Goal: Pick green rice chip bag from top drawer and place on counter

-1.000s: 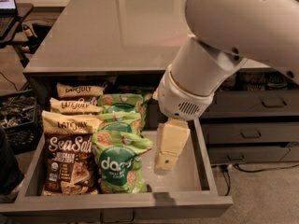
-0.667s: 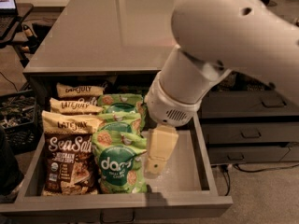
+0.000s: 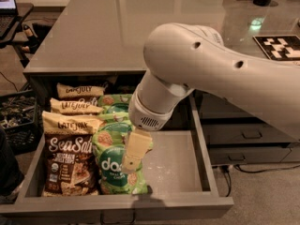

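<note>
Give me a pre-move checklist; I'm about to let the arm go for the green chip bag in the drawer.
1. Top drawer open: ok.
2. Green rice chip bag in view at the drawer's front: ok.
3. Claw directly over that bag: ok.
4. Claw's grip on the bag: none yet, claw open.
5. Bag free of neighbours: not ok, Sea Salt bag lies against it.
6. Counter has room for the bag: ok.

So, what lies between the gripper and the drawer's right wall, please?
Bare top drawer floor, camera view; the gripper is over the front green rice chip bag.
</note>
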